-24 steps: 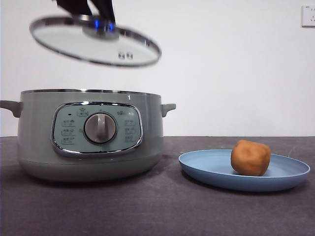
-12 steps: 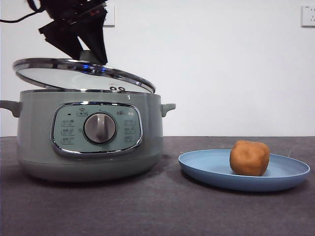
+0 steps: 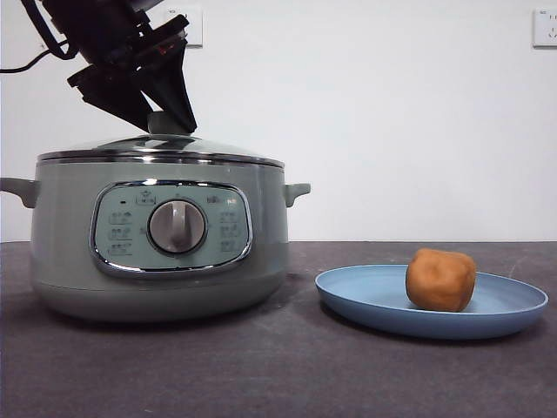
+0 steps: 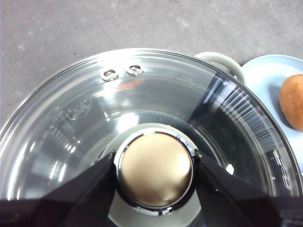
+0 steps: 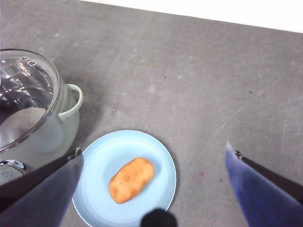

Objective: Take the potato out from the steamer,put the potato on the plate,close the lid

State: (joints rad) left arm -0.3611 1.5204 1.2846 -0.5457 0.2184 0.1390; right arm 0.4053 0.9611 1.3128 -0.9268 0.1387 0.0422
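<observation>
Lid point(image 3: 161, 149) is now being seated flat on the steamer point(image 3: 157, 239) in the front view, its steel rim lying level along the pot's top edge, where half a second ago it was being carried tilted just above the rim and a second ago was hanging well clear of it. The left pincer point(image 3: 165, 120) is being kept pinched on the pale green knob point(image 3: 165, 124) from above, dark and bulky at the upper left. The potato point(image 3: 440, 279) is resting on the blue plate point(image 3: 522, 300), just beside the steamer on the dark surface point(image 3: 278, 374), unmoved across the three moments.

In the left wrist view, the knob point(image 4: 155, 169) is being clamped between the two black jaws, one pressed on each side, with the glass dome of the lid point(image 4: 85, 118) spreading all round it. A steamer handle point(image 4: 222, 61) and a slice of the plate point(image 4: 265, 80) with the potato point(image 4: 292, 101) are being caught at the edge.

In the right wrist view, the right pincer point(image 5: 156, 189) is being held spread wide and empty, well above the plate point(image 5: 99, 161), with the potato point(image 5: 131, 180) lying near the plate's middle and the lid point(image 5: 23, 94) covering the steamer point(image 5: 52, 132) alongside.

Judged from this, all that is being awaited is the release of the knob.
</observation>
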